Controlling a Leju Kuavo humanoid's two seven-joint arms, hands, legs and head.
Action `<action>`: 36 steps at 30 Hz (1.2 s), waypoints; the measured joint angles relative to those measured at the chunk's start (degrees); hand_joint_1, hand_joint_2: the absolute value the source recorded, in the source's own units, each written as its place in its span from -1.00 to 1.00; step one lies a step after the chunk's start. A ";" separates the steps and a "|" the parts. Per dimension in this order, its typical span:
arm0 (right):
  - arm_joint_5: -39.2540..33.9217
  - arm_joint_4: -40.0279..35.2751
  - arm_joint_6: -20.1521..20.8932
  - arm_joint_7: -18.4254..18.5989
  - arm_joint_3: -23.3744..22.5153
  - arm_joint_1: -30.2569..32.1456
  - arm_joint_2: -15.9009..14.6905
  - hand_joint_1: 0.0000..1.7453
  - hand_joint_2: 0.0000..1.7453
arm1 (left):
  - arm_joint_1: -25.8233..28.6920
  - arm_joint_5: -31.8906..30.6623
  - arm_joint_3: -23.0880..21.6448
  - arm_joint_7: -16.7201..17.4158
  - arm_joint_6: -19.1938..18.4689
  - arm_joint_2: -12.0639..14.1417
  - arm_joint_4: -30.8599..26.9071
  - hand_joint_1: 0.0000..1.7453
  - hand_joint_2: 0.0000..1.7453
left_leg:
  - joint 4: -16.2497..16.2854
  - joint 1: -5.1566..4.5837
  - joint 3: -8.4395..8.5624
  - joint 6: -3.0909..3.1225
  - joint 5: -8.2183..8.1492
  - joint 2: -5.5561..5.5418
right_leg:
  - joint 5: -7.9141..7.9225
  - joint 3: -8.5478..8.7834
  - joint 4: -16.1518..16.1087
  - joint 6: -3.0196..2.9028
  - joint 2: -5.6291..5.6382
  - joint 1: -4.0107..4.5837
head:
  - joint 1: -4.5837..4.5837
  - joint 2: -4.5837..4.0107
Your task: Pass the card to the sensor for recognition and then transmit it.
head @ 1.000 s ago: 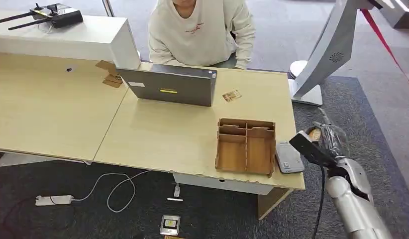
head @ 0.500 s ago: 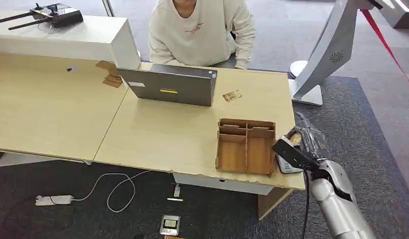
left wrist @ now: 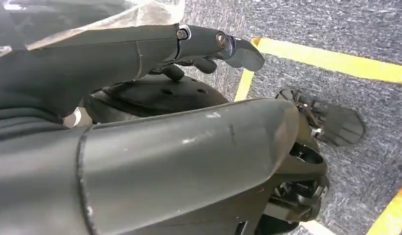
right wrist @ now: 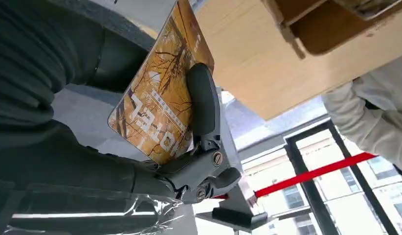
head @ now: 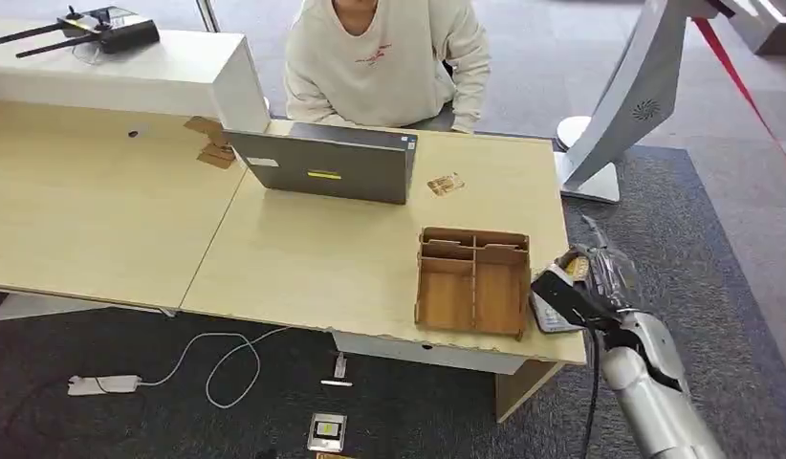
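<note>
Desk (head: 303, 263): a long pale wooden top; a person (head: 384, 57) in a cream sweatshirt sits behind it at a grey laptop (head: 322, 167).
Tray (head: 472, 280): an open wooden organiser with several compartments, near the desk's right end, close to the laptop.
Sensor (head: 547, 314): a flat grey reader lying just beside the tray at the desk's edge, half hidden under the robot's hand.
Right hand (head: 585, 277): grasping the card, hovering over the sensor; I cannot tell whether card and reader touch.
Left hand (left wrist: 209, 46): hanging low over grey carpet; fingers look fairly straight with nothing in them, so I'd call it released.
Card (right wrist: 157, 105): orange and brown, printed with bare trees, pinned flat by the thumb (right wrist: 203, 100) across its face, fingers behind.
Spare card (head: 446, 184): a similar one lies on the desk by the laptop.
Handling: probably light, thin, stiff plastic, glossy and likely slippery. Best held near one edge, thumb on the face, leaving most of it free for the reader.
</note>
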 joint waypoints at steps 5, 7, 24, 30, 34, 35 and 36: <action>-0.13 1.91 -0.05 -0.94 -0.53 -0.29 -1.38 1.00 1.00 | 0.00 0.04 0.00 0.11 0.35 -0.02 0.00 -1.00 -1.00 | 0.00 0.00 0.00 0.00 0.00 -0.01 | 0.00 0.00 0.00 0.00 0.00 0.00 | 0.00 0.00; 0.04 2.46 -0.05 -0.99 -0.66 -0.32 -1.69 1.00 1.00 | 0.00 0.07 0.00 0.22 0.50 -0.02 0.00 -1.00 -1.00 | 0.00 0.00 0.00 0.00 0.00 -0.01 | 0.00 0.00 0.00 0.00 0.00 0.01 | 0.00 0.00; 1.44 5.10 1.37 -1.01 -0.51 -0.44 -1.93 1.00 1.00 | -0.02 1.48 0.00 -0.09 0.48 -0.17 0.00 -1.00 -1.00 | 0.00 0.00 0.00 0.00 0.00 -0.01 | 0.00 0.02 0.00 0.00 0.00 0.00 | 0.00 0.00; 1.92 5.10 2.05 -0.42 -0.16 -0.42 -1.60 1.00 1.00 | -0.02 1.64 0.00 -0.48 0.37 -0.17 0.00 -1.00 -1.00 | 0.00 0.00 0.00 0.00 0.00 -0.02 | 0.00 0.01 0.01 0.00 0.00 0.01 | 0.00 0.00; 2.05 4.99 3.78 0.30 -0.03 -0.20 -1.36 1.00 1.00 | -0.02 1.66 0.00 -0.63 0.55 -0.17 0.00 -1.00 -1.00 | 0.00 0.01 0.00 0.00 0.00 -0.01 | 0.00 0.01 0.01 0.00 0.00 0.01 | 0.00 0.00; 2.16 4.99 4.32 0.45 0.08 -0.15 -1.27 1.00 1.00 | -0.03 1.66 0.00 -0.57 0.68 -0.17 0.00 -1.00 -1.00 | 0.00 0.00 0.00 0.00 0.00 -0.01 | 0.00 0.01 0.01 0.00 0.00 0.01 | 0.00 0.00; 2.21 4.99 4.72 0.72 0.15 -0.13 -1.18 1.00 1.00 | -0.04 1.66 0.00 -0.48 0.70 -0.17 0.00 -1.00 -1.00 | 0.00 0.01 0.00 0.00 0.00 -0.01 | 0.00 0.01 0.01 0.00 0.00 0.01 | 0.00 0.00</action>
